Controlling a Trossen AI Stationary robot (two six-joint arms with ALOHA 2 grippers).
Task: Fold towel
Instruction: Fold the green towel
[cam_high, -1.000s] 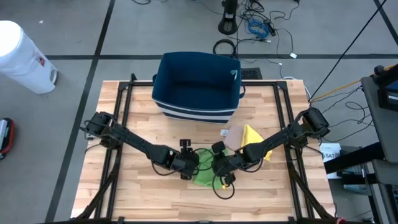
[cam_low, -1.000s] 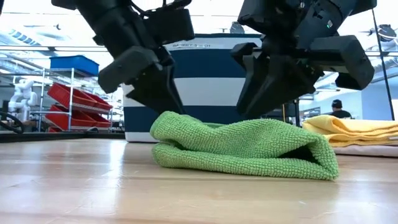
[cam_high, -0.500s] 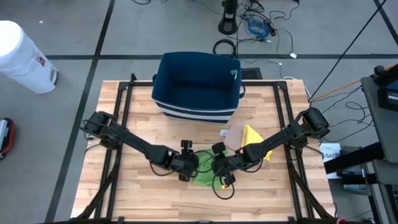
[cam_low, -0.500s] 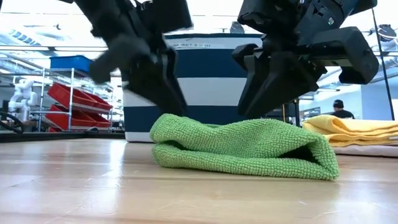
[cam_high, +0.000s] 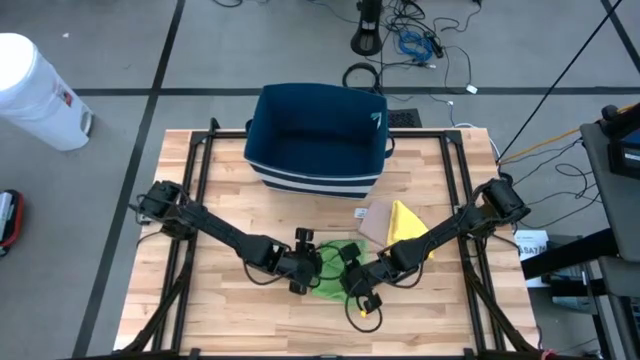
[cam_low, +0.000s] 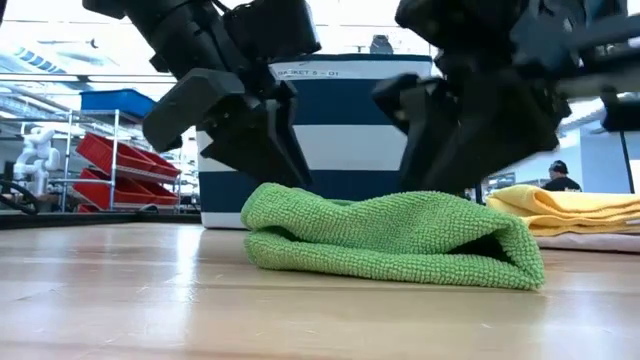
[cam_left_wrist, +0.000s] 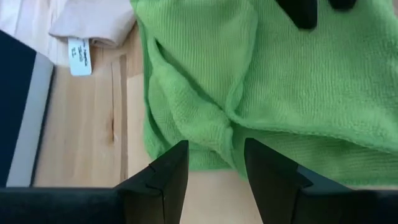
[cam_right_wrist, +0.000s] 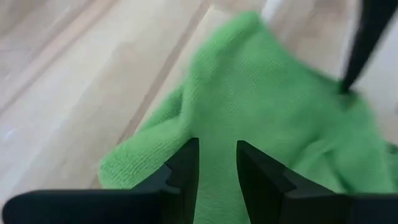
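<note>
A green towel (cam_high: 327, 284) lies folded on the wooden table near its front middle, its fold toward the right (cam_low: 520, 255). My left gripper (cam_high: 303, 270) slants down over the towel's left part, open, its fingertips (cam_low: 285, 170) close above the cloth. In the left wrist view the towel (cam_left_wrist: 298, 93) shows in the gap between the fingers. My right gripper (cam_high: 356, 286) slants down over the towel's right part (cam_right_wrist: 267, 106), open with a narrower gap. Its fingers (cam_low: 440, 160) stand just above the cloth.
A dark blue basket with white stripes (cam_high: 318, 135) stands at the table's far middle. A yellow cloth (cam_high: 405, 222) and a beige cloth (cam_high: 375, 220) lie to the right behind the towel. A black cable loop (cam_high: 362, 308) hangs by the right gripper. Bare wood lies toward the near edge.
My right gripper has gone a little toward the table's near edge over the towel's right part and tipped somewhat. My left gripper has rolled a little about its own line while staying in place. The towel has kept still.
</note>
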